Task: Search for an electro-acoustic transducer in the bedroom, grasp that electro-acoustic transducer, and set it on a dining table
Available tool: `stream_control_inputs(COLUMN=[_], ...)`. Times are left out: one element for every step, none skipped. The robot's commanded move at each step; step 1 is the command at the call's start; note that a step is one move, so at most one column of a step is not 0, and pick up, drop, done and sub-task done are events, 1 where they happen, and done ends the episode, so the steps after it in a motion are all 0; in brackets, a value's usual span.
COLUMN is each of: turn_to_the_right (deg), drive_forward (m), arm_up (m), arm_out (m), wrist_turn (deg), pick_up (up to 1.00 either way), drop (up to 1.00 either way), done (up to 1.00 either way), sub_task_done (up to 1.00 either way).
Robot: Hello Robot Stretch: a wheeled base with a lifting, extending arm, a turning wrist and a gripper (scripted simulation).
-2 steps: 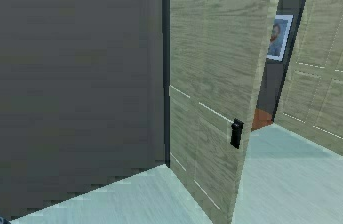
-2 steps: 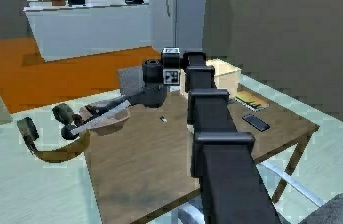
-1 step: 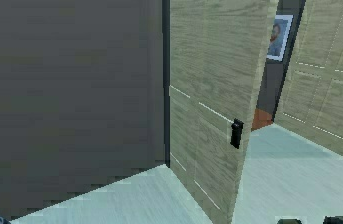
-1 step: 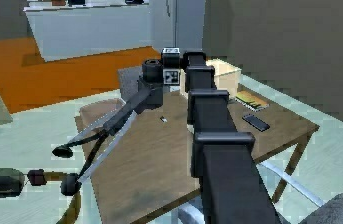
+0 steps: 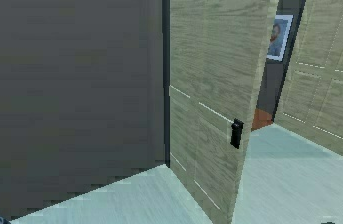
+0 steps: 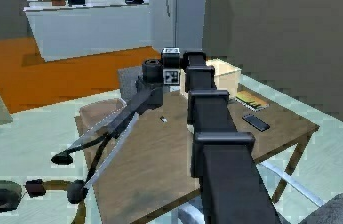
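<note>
A dark, square-sectioned telescoping arm (image 6: 217,140) carries 2 white squares (image 6: 152,72) with black marks and a dark, thin-fingered gripper (image 6: 69,174).

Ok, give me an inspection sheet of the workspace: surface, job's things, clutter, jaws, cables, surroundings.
surface: brown wooden table, with the arm stretched over it.
job's things: headphones, at the gripper's fingertips.
clutter: cream box, dark flat thing and small pale bit on the table.
jaws: at the arm's far end, near the table's edge; cannot tell whether they hold anything.
cables: nothing seen.
surroundings: orange floor area, white furniture; ahead, wooden door, grey wall, picture on the wall.
</note>
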Motion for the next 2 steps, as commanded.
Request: stream_control_inputs(turn_to_the_right=[0.0,45.0], drive_forward=[0.0,0.0], arm_up=[0.0,0.0], arm_out=[-0.28,0.0], wrist_turn=[0.0,0.0], pick_up=[0.0,0.0], drop=[0.0,0.0], done=[0.0,0.0], sub_task_done=[0.0,0.0])
